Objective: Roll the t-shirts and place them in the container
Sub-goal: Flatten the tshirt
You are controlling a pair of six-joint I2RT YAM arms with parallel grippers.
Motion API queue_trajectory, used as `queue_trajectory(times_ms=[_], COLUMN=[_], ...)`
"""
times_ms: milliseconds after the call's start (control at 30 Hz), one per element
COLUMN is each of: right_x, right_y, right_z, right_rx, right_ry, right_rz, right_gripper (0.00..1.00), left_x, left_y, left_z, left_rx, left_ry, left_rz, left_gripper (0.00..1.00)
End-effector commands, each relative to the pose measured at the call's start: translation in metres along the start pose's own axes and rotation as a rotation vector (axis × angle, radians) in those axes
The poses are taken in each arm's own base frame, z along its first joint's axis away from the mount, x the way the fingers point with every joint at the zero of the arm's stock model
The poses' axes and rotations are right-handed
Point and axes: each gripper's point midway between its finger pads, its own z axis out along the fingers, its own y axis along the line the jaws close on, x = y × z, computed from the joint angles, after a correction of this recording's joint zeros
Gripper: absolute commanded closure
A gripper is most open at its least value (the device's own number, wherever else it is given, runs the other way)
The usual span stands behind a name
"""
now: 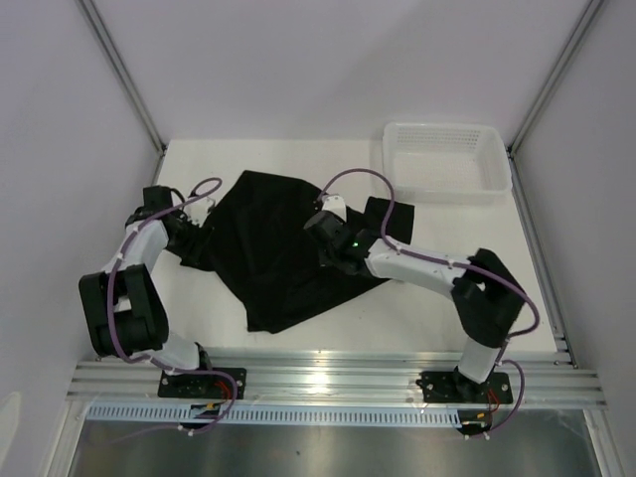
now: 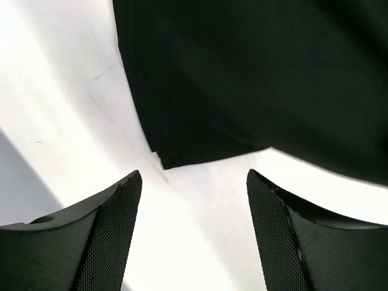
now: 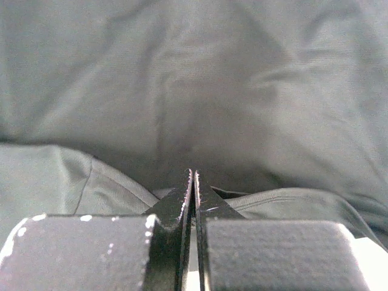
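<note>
Right pincer (image 3: pixel 191 179) was pressed together, apparently nipping the hem of the black t-shirt (image 1: pixel 268 253), which lay rumpled mid-frame on the tabletop (image 1: pixel 427 308). Left pincer (image 2: pixel 194 182) was spread over bare tabletop, with a shirt corner just above it in frame. Only the overhead view showed the whole shirt, lying roughly diagonally.

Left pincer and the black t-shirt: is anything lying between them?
No. The left wrist view shows only bare white table between the open left pincer and the t-shirt's nearest corner.
</note>
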Motion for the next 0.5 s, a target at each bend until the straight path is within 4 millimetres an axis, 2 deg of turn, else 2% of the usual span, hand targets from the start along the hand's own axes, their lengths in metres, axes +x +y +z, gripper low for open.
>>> queue_trajectory(times_ms=[0,100,133,200,300,400,467], right_x=[-0.019,-0.006,0.002,0.008,0.011,0.014,0.018], right_y=[-0.011,-0.031,-0.040,-0.046,-0.061,-0.077,-0.091], right_z=[-0.038,-0.058,-0.065,-0.067,-0.077,-0.092,-0.104], right_rx=[-0.006,-0.007,-0.007,-0.028,-0.004,0.027,0.044], right_ry=[-0.088,-0.103,-0.112,-0.115,-0.124,-0.140,-0.154], right_rz=[0.034,0.070,0.097,0.113,0.148,0.166,0.193], right_gripper=[1.00,1.00,1.00,1.00,1.00,1.00,1.00], left_x=[-0.008,-0.009,0.000,-0.012,-0.013,-0.011,-0.001], left_y=[0.005,-0.002,-0.011,-0.001,-0.004,-0.020,-0.035], left_z=[-0.013,-0.020,-0.014,-0.020,-0.012,-0.005,0.000], left_rx=[-0.019,-0.015,0.005,-0.079,-0.074,-0.029,0.010], left_ry=[-0.079,-0.118,-0.106,-0.160,-0.183,-0.178,-0.175], left_rz=[0.236,0.366,0.447,0.512,0.596,0.658,0.711], left_gripper=[0.27,0.28,0.26,0.24,0.23,0.23,0.23])
